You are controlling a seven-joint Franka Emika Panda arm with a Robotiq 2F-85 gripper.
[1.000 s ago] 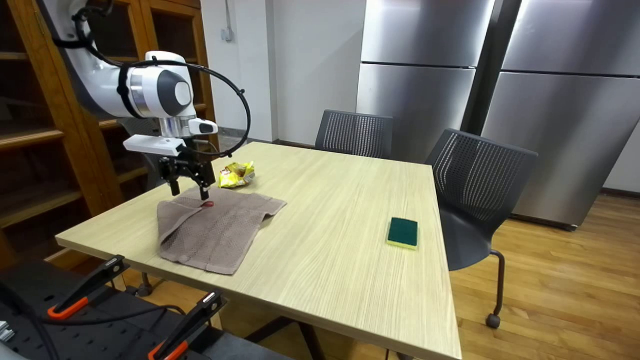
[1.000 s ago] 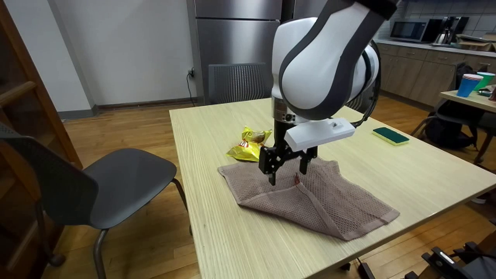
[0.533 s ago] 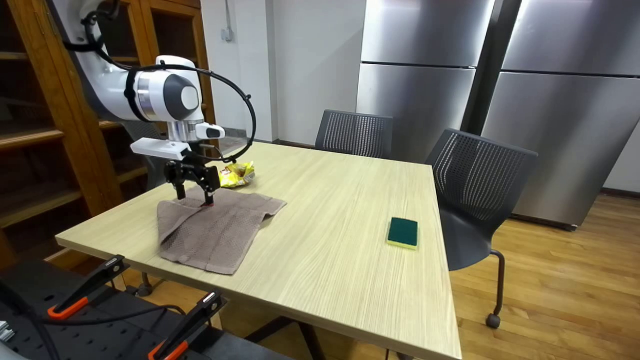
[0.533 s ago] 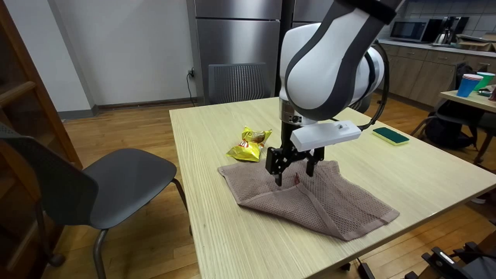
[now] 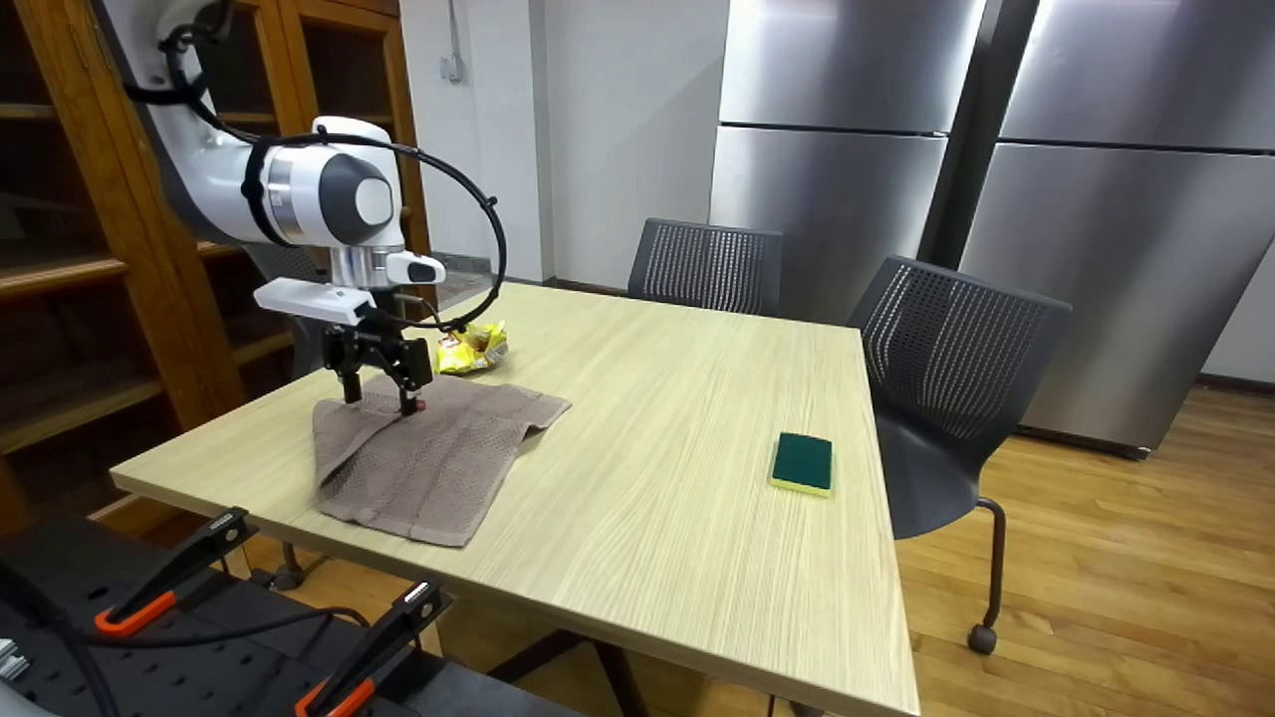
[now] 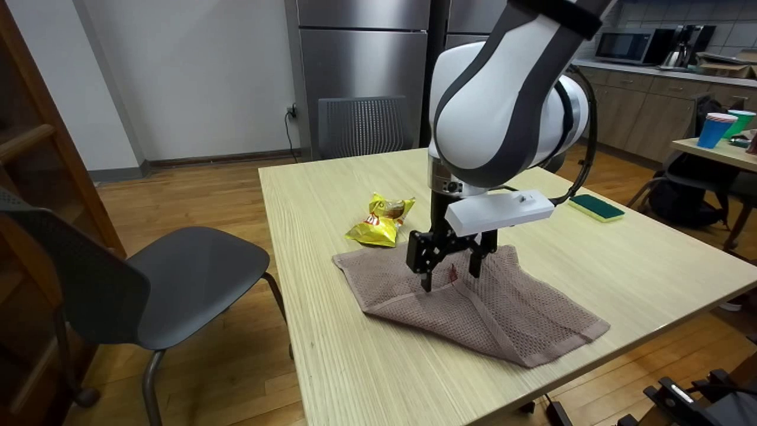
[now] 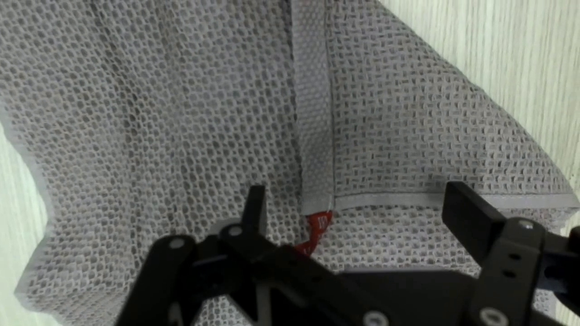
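Observation:
A grey-brown woven cloth [image 5: 428, 468] lies rumpled on the table, one corner folded over, in both exterior views. My gripper [image 6: 450, 276] hangs pointing down over its folded part, jaws wide apart. In the wrist view the gripper [image 7: 355, 199] spans the fold, nothing pinched between its fingers. A small red tag [image 7: 317, 226] sticks out from the end of the cloth's hem [image 7: 315, 136], nearer the left finger, its lower end hidden behind the gripper. Whether the fingertips touch the cloth I cannot tell.
A crumpled yellow snack bag [image 6: 381, 222] sits just beyond the cloth. Far along the table [image 5: 647, 448] lies a green and yellow sponge [image 5: 802, 463]. Dark chairs [image 5: 956, 388] stand around the table, and black clamps [image 5: 374, 647] with orange parts sit near its front edge.
The arm has shifted slightly to the right in both exterior views and come lower over the cloth. The jaws stay wide apart; cloth, bag and sponge have not moved.

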